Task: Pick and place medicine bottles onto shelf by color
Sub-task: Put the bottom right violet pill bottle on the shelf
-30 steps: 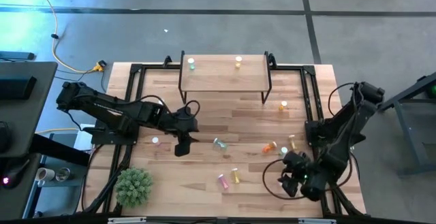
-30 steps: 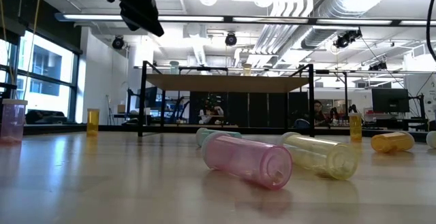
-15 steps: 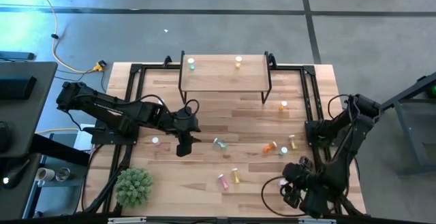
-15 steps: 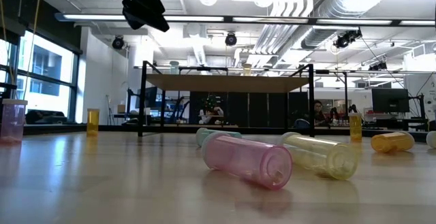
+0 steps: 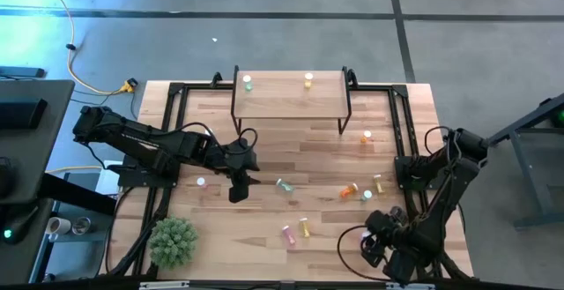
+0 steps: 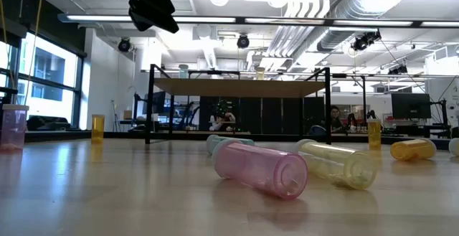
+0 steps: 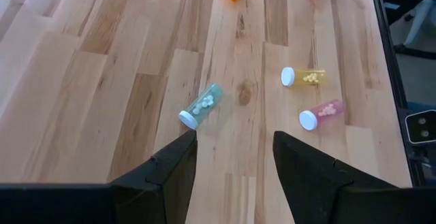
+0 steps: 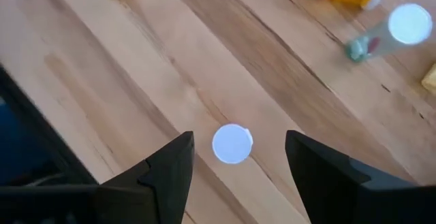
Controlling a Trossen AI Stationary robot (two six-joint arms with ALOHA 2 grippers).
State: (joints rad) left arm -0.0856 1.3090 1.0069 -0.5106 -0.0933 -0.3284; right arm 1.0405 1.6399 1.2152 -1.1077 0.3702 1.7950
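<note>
The shelf [image 5: 291, 96] stands at the table's far edge with a green bottle [image 5: 248, 82] and a yellow one [image 5: 307, 80] upright on it. Several medicine bottles lie on the table: green [image 7: 201, 106], yellow [image 7: 304, 77], pink [image 7: 321, 114], orange [image 5: 350, 190]. My left gripper [image 5: 236, 190] hangs open above the table, left of the lying green bottle. My right gripper [image 8: 236, 157] is open near the near right corner, pointing steeply down. An upright bottle's white cap [image 8: 232, 144] shows below, between its fingers and apart from them.
A yellow bottle [image 5: 367, 136] stands upright right of the shelf, and another white-capped one [image 5: 201, 182] stands by the left arm. A green plant [image 5: 173, 241] sits at the near left corner. Black frame rails [image 5: 403, 131] run along the table's sides.
My right gripper has moved toward the table's near edge and come down a little, tipping more steeply downward. It has stayed open.
</note>
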